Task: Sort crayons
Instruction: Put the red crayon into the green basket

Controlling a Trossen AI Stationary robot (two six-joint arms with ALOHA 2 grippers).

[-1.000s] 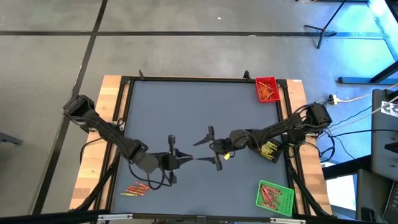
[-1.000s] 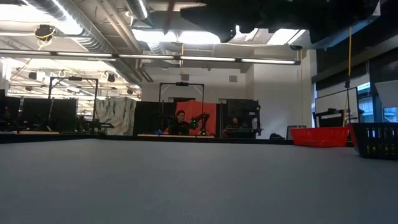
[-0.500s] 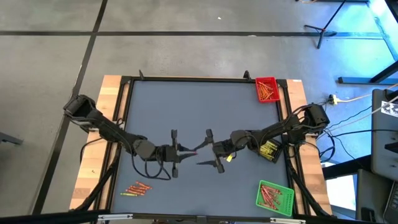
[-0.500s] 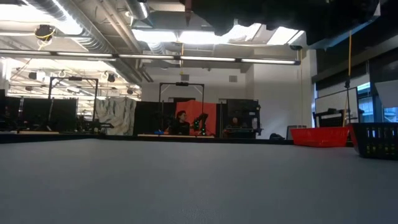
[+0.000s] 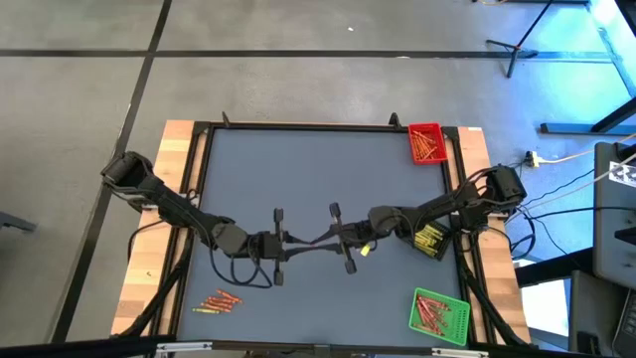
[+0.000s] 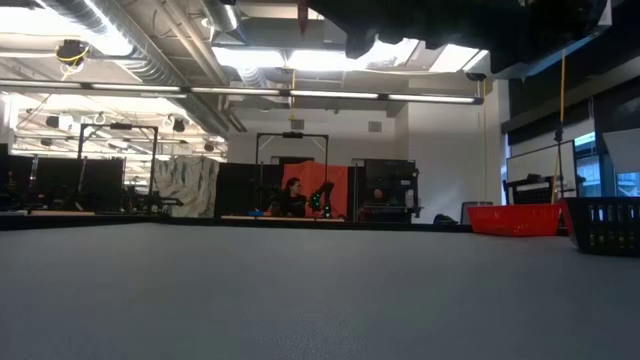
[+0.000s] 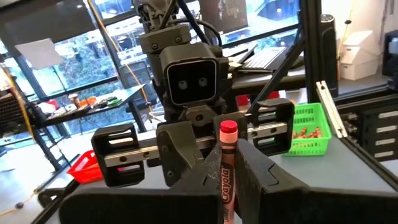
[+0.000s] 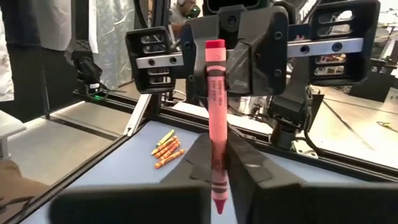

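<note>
While both grippers meet mid-air above the middle of the surface (image 5: 298, 179), we see the left gripper (image 5: 290, 243) and right gripper (image 5: 331, 239) both closed on one red crayon (image 8: 216, 118), apparently passing it across for sorting.

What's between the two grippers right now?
A single red crayon, pinched by both the left gripper and right gripper; both wrist views show it.

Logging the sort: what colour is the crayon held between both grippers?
Red crayon, clearest in the right wrist view.
</note>
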